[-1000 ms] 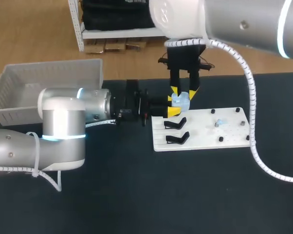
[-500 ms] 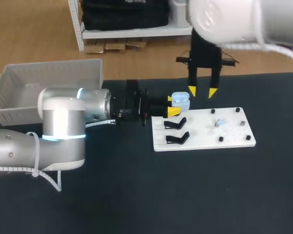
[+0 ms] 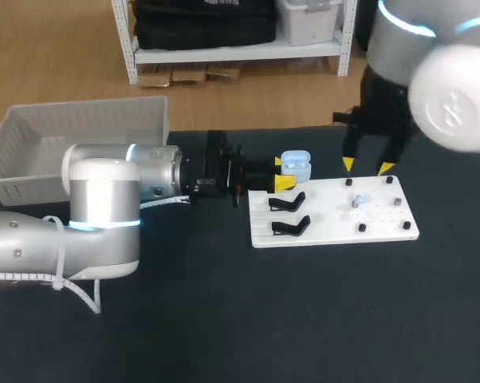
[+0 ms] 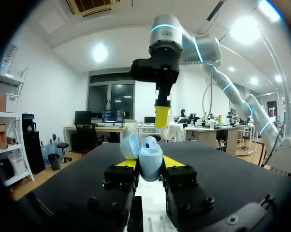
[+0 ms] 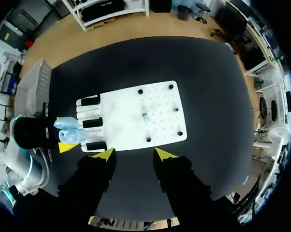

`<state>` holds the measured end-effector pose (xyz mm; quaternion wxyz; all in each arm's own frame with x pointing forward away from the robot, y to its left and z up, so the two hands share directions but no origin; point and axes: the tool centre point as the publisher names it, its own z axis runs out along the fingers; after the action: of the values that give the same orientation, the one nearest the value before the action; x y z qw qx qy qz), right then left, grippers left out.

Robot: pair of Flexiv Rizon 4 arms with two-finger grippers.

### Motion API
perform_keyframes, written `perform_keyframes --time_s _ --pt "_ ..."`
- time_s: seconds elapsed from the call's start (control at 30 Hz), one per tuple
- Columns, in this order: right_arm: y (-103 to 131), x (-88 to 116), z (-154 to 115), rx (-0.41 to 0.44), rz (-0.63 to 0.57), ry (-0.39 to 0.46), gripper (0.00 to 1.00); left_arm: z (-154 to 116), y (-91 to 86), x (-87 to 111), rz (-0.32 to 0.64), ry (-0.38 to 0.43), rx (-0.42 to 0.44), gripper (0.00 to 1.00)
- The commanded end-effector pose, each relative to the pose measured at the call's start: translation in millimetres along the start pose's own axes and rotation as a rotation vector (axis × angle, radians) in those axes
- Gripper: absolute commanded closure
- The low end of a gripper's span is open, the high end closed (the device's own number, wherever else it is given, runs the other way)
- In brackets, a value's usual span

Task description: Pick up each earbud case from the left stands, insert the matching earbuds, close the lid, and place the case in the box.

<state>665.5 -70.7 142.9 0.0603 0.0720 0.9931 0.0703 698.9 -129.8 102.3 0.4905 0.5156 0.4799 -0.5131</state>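
Observation:
A light-blue earbud case (image 3: pixel 297 166) with its lid up is held just behind the white board's (image 3: pixel 336 231) left end, and my left gripper (image 3: pixel 284 174) is shut on it. The left wrist view shows the case (image 4: pixel 149 163) between the yellow tips, lid (image 4: pixel 129 146) tilted back. My right gripper (image 3: pixel 367 166) hangs open and empty over the board's far edge, to the right of the case. From the right wrist, the gripper (image 5: pixel 135 154) looks down on the board (image 5: pixel 160 130), the case (image 5: pixel 69 130) and a small pale earbud (image 5: pixel 145 117). That earbud (image 3: pixel 360 201) lies among the board's pegs.
Two black stands (image 3: pixel 289 214) stand empty on the board's left part; the right wrist view shows three such stands (image 5: pixel 92 123). Several dark pegs (image 3: pixel 361 228) stick up from the board's right part. A white basket (image 3: pixel 72 140) sits at the table's far left.
My right gripper has left the case and moved right to the board's far edge, its fingers spreading wider. The left arm and the case have stayed still.

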Motion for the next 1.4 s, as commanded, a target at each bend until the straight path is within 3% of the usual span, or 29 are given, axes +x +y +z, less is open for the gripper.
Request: perform_keyframes --time_s 0.03,0.47,0.93,1.4 --pt "-1 -2 23 -0.091 0.013 -0.044 0.53 0 -0.4 1.1 0.003 -0.003 -0.003 1.0" --pt "-17 -11 72 -0.049 0.021 -0.012 0.53 0 -0.4 1.1 0.003 -0.003 -0.003 1.0" --pt "-32 -19 91 -0.062 0.029 0.014 0.58 0 -0.4 1.1 0.003 -0.003 -0.003 1.0" --pt "-28 -26 106 -0.078 0.027 0.036 0.58 0 -0.4 1.1 0.003 -0.003 -0.003 1.0"
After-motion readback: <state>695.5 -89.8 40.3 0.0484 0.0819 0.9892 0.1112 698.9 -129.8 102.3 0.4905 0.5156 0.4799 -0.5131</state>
